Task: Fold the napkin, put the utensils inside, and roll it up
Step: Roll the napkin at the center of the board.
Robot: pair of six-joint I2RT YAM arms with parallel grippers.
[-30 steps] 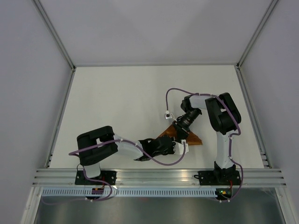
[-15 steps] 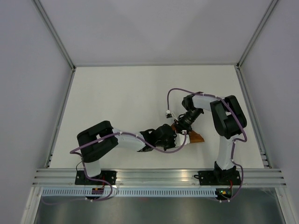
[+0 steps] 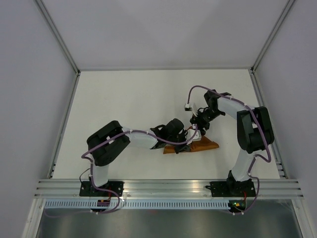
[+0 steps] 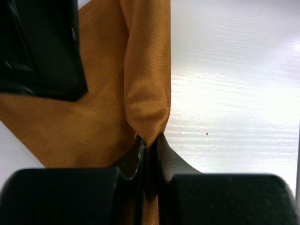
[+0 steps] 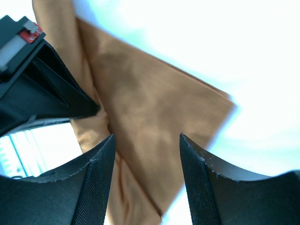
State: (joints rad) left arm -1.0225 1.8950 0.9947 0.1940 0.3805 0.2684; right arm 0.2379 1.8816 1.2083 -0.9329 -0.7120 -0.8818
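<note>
Plain orange-brown napkin [image 3: 208, 146], folded into a narrow wedge

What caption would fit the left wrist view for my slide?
Left gripper shut on a pinched fold of the orange-brown napkin, with the white table to its right.

Top cam sits high above the napkin [image 3: 208, 146], looking down at the whole counter [image 3: 124, 109]. Both wrist cams are right up against the napkin, so that cloth shows in all three.
</note>
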